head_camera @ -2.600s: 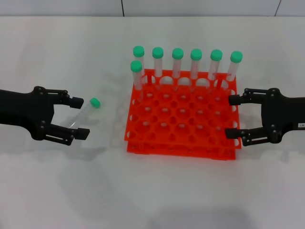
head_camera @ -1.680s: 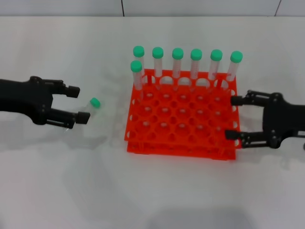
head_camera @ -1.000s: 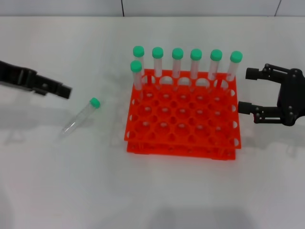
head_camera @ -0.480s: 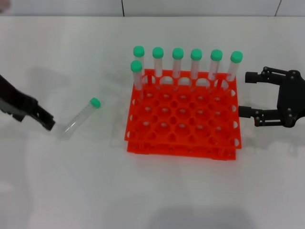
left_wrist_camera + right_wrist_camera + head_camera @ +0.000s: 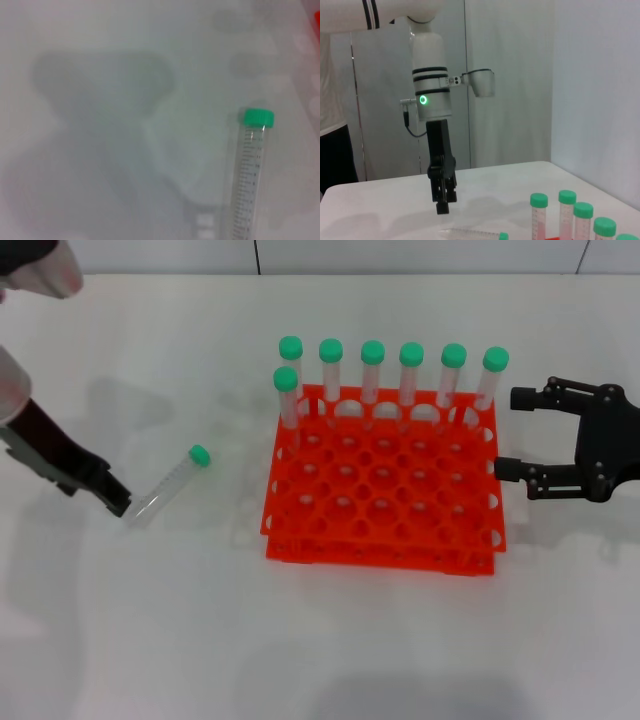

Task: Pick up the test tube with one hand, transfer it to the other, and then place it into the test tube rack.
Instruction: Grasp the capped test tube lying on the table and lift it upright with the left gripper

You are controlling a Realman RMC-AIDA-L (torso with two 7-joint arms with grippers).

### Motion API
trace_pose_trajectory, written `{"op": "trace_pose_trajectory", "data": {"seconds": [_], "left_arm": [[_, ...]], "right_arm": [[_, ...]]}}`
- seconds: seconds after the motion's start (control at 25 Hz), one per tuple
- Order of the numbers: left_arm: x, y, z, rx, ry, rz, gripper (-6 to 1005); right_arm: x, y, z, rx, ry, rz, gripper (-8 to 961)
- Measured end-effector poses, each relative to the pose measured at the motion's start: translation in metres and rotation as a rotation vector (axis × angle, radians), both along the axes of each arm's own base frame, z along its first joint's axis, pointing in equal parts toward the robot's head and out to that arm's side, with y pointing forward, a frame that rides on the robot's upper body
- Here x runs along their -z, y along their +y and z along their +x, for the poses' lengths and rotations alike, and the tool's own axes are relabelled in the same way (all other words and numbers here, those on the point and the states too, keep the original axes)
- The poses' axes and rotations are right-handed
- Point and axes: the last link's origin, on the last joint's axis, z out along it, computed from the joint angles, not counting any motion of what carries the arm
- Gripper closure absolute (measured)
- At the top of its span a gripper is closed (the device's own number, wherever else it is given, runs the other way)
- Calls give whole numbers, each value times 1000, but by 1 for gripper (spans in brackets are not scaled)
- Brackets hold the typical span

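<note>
The test tube [image 5: 168, 486], clear with a green cap [image 5: 200, 454], lies on the white table left of the rack. It also shows in the left wrist view [image 5: 248, 185] and the right wrist view [image 5: 470, 233]. My left gripper [image 5: 116, 502] points down at the table, right by the tube's clear bottom end. In the right wrist view it hangs below the white arm with the green ring [image 5: 443, 204]. The orange-red test tube rack [image 5: 380, 552] stands mid-table. My right gripper [image 5: 512, 433] is open and empty, just right of the rack.
Several green-capped tubes [image 5: 411, 370] stand in the rack's back row, and one more [image 5: 286, 395] stands in the second row at the left. Their caps show in the right wrist view [image 5: 566, 197]. The rack's other holes hold nothing.
My left arm has come down and turned its gripper downward, then edged toward the tube's bottom end. My right gripper has drawn back from the rack's side. The tube has stayed put.
</note>
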Motion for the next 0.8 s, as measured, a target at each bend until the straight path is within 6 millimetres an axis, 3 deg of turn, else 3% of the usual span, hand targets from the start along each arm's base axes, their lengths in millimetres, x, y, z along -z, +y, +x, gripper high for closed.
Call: {"op": "trace_pose_trajectory", "data": {"seconds": [0.52,0.8], "left_arm": [[32,12,4,84,-3,-28,297],[40,10,7,92,-9,-49,302]], "right_arm": [[2,-1,1,10,3,-7,137],[2,-1,2,14,2,-6,140]]}}
